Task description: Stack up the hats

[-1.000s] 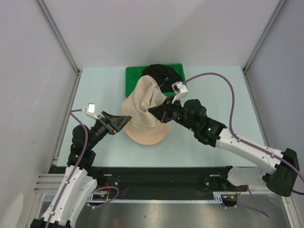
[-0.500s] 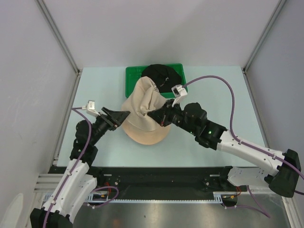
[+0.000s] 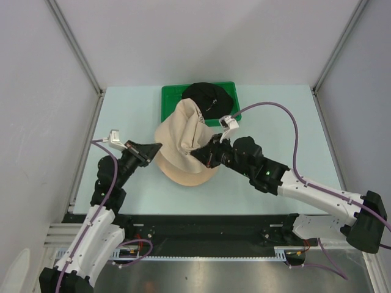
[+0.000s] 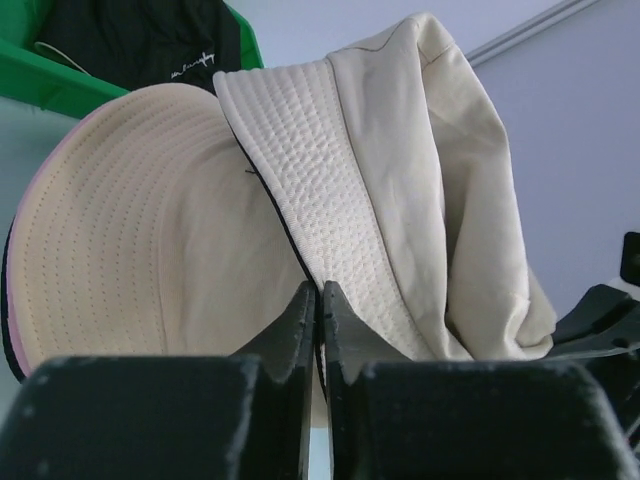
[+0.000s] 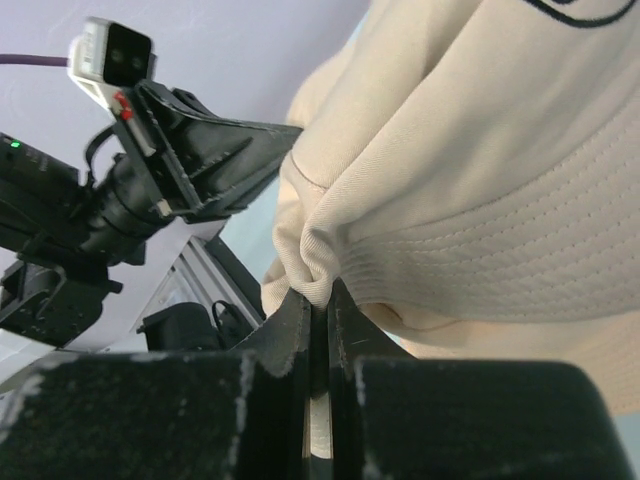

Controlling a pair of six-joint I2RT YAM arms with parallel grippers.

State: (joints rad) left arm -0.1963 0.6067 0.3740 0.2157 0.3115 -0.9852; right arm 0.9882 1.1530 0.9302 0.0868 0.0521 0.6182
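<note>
The beige hat [image 3: 183, 146], pinched by left claw [image 4: 319, 300] and right claw [image 5: 318, 300], is best lowered squarely over the other beige hat.

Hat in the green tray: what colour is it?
Black hat, small white lettering; shows best in the left wrist view.

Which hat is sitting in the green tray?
The black hat, lying in the green tray, farthest from the arms. The beige hat is in front of it, pinched by the left gripper and right gripper.
</note>
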